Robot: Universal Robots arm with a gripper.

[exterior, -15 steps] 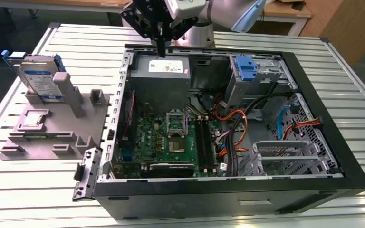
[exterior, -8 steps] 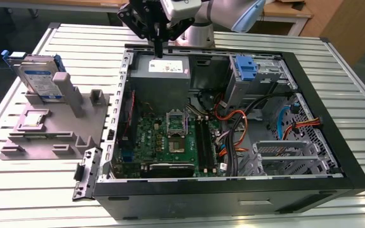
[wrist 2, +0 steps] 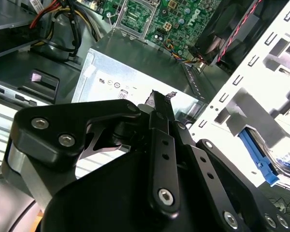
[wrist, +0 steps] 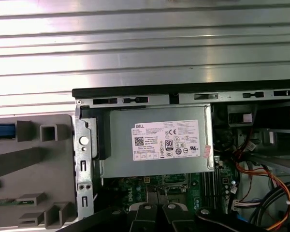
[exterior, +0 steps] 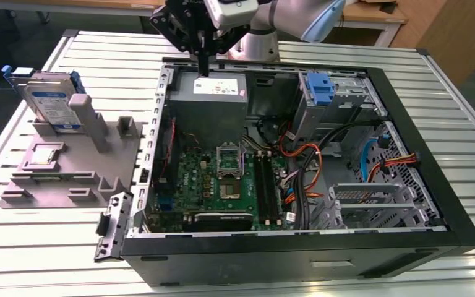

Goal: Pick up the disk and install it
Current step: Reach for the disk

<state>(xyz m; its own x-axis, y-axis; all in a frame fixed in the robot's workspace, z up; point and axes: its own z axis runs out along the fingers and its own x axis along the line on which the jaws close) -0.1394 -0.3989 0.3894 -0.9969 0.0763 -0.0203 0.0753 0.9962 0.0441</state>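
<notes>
Slatted metal table [exterior: 39, 250], disk [exterior: 56, 105], computer case [exterior: 303, 258], wooden cabinet [exterior: 454, 34]

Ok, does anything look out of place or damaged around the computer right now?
Nothing stands out. The disk stands on edge in its grey holder at the exterior view's left, the open computer case shows no damage, and the tool, shut and empty, hangs over the power supply, apart from the disk.

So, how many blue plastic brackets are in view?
2: one on the disk standing on the grey fixture, exterior view's left; one blue bracket in the drive bay of the case. More may be hidden.
</notes>
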